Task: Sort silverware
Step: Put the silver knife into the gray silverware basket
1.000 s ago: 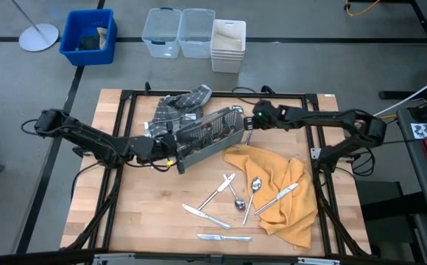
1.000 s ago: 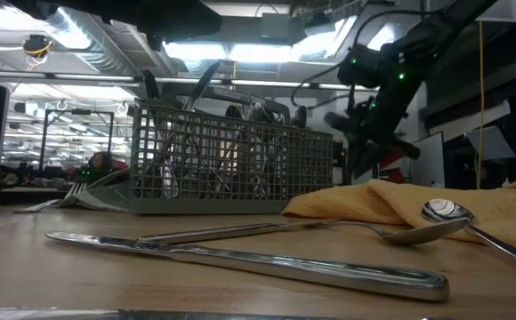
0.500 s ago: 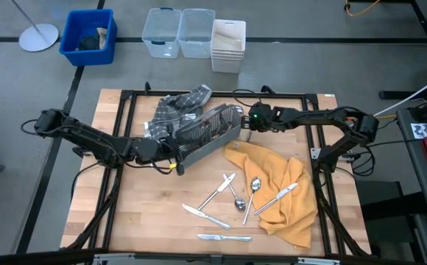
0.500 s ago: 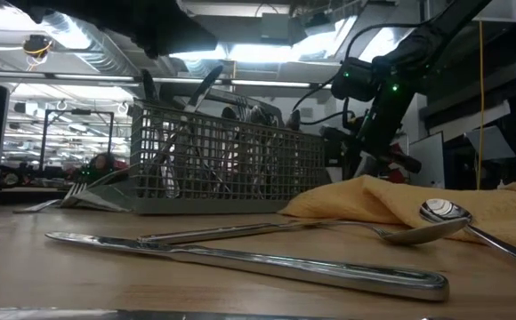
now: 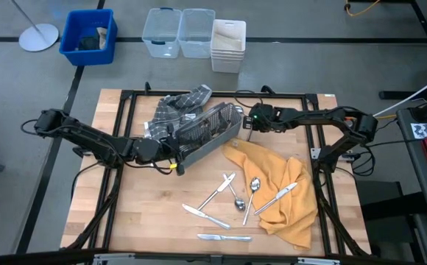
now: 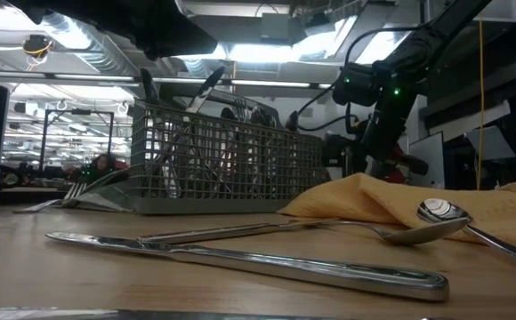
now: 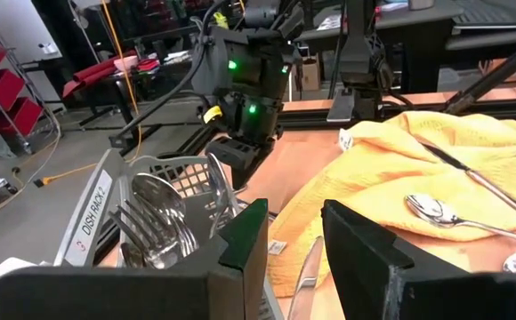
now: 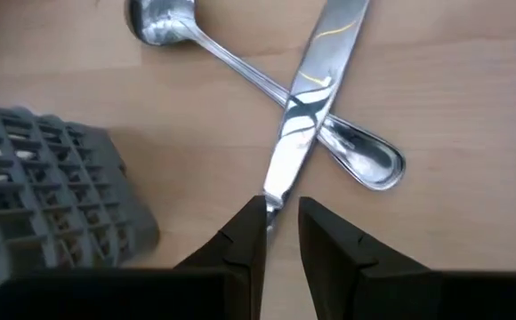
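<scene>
A grey wire-mesh caddy (image 5: 207, 132) with forks and spoons (image 7: 156, 227) standing in it lies slantwise at mid-table. My left gripper (image 5: 171, 152) is shut on its near left end. My right gripper (image 5: 246, 125) points down beside the caddy's far right end. It is open, with its fingers on either side of the narrow part of a knife (image 8: 316, 80). That knife lies across a spoon (image 8: 365, 160) on the wood. More silverware lies loose nearer the front: a knife (image 5: 224, 237), another knife (image 5: 205, 216) and a spoon (image 5: 252, 193). My left gripper holds the caddy by its left end, close to the rim (image 7: 93, 213). It comes in about level from the table's left. One finger (image 7: 245, 236) lies against the caddy's end. The fingers hide where they meet the mesh. The caddy's base (image 6: 213, 210) looks to be on the table.
A yellow cloth (image 5: 280, 184) is crumpled at the right, with a spoon and another utensil (image 5: 281, 194) partly on it. A grey checked cloth (image 5: 180, 107) lies behind the caddy. The bare wood at the near left is free. Plastic bins stand on the floor beyond the far edge.
My right gripper has sunk toward the table beside the caddy's right end and has rolled its wrist. My left gripper has tipped its wrist. The caddy has tipped a little with it, and its far right end sits lower in the low view.
</scene>
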You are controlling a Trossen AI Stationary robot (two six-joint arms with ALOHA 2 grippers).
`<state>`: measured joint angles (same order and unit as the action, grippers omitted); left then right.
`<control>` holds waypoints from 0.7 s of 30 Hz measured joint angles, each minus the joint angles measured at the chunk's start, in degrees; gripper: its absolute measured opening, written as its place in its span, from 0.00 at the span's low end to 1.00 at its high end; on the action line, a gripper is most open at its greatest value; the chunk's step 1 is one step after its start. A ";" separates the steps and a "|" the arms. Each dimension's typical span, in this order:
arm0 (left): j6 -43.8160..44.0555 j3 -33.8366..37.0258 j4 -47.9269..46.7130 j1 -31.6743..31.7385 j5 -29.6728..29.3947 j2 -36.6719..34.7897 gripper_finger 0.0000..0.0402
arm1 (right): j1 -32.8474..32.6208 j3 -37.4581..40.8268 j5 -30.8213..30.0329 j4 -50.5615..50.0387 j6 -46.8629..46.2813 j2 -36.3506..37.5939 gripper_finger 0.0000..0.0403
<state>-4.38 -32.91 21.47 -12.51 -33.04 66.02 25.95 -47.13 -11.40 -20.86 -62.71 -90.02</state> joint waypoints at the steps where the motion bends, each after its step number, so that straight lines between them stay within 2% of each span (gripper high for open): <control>1: -0.02 0.00 0.00 0.00 0.00 0.02 0.25 | 0.00 0.00 0.00 -0.10 -0.03 0.00 0.18; 4: -0.09 0.00 -0.03 0.00 0.00 0.02 0.25 | -0.02 0.00 0.03 0.13 -0.87 0.00 0.18; 8: -0.07 0.00 -0.36 0.00 0.00 0.02 0.25 | -0.02 0.00 -0.14 -0.24 -7.46 0.00 0.18; 21: -0.09 0.00 -2.12 0.00 0.00 0.04 0.25 | -0.04 -0.10 -3.06 1.47 -7.99 -4.73 0.18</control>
<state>-4.47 -32.91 19.35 -12.51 -33.04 66.06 25.91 -47.23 -14.46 -19.38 -70.70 -94.74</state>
